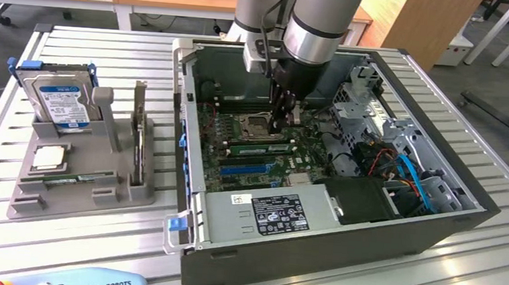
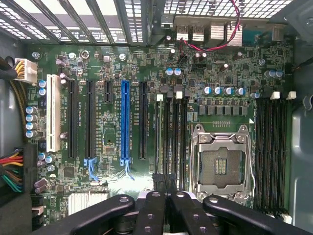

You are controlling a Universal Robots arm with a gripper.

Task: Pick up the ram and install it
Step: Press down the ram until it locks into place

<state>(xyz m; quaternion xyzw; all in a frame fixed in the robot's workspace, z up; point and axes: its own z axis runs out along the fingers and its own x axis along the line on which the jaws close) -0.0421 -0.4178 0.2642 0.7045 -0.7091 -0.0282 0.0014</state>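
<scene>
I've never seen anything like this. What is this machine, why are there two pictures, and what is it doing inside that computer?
It is a robot arm with a gripper reaching down into an open computer case on a slatted metal table. One picture comes from a camera standing off to the side, the other from a camera on the arm's wrist, looking straight down at the green motherboard. The gripper is shut, low over the memory slots beside the empty processor socket. A grey tray beside the case holds spare parts, including a hard drive.

Legible: "UNIVERSAL ROBOTS" on the light-blue pendant [image 1: 83,282] at the desk's near edge. Print on the white label of the power supply [image 1: 267,217] and on the hard drive's label [image 1: 60,102]: too small to read.
</scene>
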